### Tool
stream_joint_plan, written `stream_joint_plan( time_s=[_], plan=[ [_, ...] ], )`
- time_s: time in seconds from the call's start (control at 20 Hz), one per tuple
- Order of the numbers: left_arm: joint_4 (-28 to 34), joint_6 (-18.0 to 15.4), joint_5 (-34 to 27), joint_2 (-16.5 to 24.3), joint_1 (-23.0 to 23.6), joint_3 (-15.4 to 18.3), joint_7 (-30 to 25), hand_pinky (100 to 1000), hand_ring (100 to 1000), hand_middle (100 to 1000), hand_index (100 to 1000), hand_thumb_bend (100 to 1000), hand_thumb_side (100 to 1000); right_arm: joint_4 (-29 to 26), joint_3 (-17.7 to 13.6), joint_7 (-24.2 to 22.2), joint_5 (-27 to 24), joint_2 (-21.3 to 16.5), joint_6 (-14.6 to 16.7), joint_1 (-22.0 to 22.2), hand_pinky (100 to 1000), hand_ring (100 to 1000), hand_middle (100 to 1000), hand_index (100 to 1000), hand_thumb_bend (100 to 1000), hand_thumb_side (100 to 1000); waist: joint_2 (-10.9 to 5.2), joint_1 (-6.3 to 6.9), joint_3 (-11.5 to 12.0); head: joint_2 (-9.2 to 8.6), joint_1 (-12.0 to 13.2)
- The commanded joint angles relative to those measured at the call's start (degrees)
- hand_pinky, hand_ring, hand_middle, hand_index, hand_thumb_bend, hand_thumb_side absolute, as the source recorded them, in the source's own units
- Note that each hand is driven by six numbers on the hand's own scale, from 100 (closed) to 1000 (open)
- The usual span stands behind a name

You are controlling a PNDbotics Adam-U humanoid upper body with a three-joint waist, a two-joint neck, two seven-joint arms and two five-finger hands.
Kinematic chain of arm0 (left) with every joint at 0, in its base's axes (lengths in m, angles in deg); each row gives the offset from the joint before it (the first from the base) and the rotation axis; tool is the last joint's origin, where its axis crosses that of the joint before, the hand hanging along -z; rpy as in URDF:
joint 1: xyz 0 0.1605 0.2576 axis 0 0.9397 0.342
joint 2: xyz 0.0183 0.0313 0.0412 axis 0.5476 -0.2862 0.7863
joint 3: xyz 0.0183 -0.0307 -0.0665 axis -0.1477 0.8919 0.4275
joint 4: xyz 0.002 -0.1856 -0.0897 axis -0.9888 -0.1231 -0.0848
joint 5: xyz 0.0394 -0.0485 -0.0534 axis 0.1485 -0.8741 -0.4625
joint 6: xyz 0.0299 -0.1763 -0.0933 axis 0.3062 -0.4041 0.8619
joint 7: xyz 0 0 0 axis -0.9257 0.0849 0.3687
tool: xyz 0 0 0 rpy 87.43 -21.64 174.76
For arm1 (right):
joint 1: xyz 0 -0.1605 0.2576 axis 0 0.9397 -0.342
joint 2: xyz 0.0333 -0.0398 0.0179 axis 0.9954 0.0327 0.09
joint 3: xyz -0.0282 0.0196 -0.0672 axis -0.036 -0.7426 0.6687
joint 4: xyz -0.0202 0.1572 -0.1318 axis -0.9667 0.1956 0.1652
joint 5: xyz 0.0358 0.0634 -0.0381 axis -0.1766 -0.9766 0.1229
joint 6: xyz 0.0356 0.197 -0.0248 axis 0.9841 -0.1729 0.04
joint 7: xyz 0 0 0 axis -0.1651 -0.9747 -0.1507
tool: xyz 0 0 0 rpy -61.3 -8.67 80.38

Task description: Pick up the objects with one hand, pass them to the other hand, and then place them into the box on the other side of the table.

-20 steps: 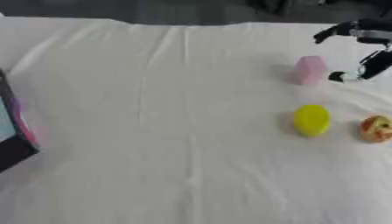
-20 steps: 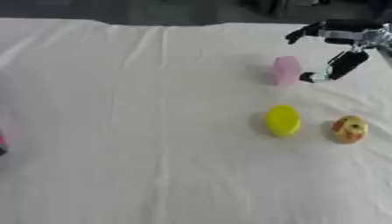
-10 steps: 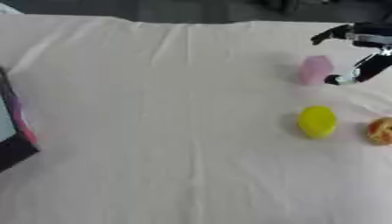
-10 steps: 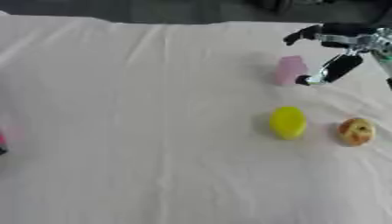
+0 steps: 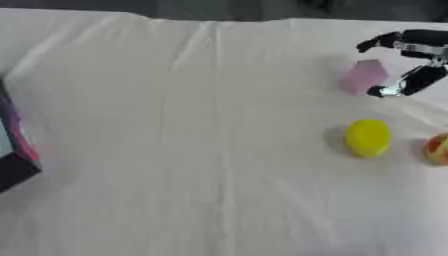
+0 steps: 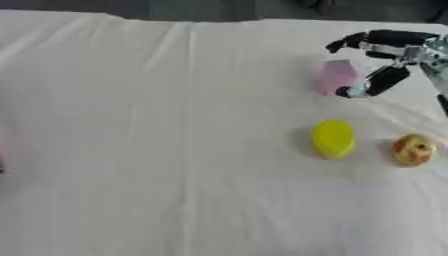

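Upright, pink object (image 6: 336, 76) stands beside open right robot hand (image 6: 385, 55).

A matt white cloth (image 6: 157, 150), creased in long folds, is covering the table. On it, the yellow object (image 6: 333, 138) is looking smooth, perhaps plastic. Beyond that, the right hand (image 6: 385, 60) is showing black and silvery, metal-like parts.

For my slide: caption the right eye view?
Right hand open beside pink block; yellow object nearer.
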Motion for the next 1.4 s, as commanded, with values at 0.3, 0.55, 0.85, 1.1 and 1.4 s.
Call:
stream_joint_plan(
  time_s=[0.3,0.55,0.85,1.1,1.4],
  plan=[
    [0.88,-0.01,0.23,0.79,-0.57,0.43,-0.06,879,868,935,874,361,722,0.99,-1.62,1.75,1.94,-1.97,-1.36,-0.19,992,1000,891,984,363,482,-0.61,-0.06,0.38,-1.27,-0.38],
    [0.85,-0.01,0.25,0.81,-0.52,0.43,-0.10,879,868,936,874,360,723,1.25,-2.62,3.65,2.99,-2.80,-2.33,2.01,990,1000,892,983,356,511,-0.33,-0.06,0.35,-1.54,-0.28],
    [0.80,-0.03,0.24,0.75,-0.49,0.43,-0.19,880,868,936,874,358,725,1.27,-3.09,4.52,3.28,-3.22,-2.77,3.21,989,1000,893,982,353,525,-0.13,0.01,0.39,-1.69,-0.18],
    [0.72,0.00,0.26,0.72,-0.44,0.35,-0.32,881,869,936,875,355,731,1.47,-3.48,5.65,3.41,-3.26,-3.44,3.43,985,1000,887,975,318,517,0.23,-0.05,0.59,-2.07,-0.13],
    [0.62,-0.03,0.22,0.69,-0.30,0.38,-0.34,883,870,939,875,351,735,1.60,-3.59,7.80,0.58,-3.00,-4.58,3.36,982,988,838,921,184,418,0.57,-0.03,0.64,-1.85,-0.05]
  ],
)
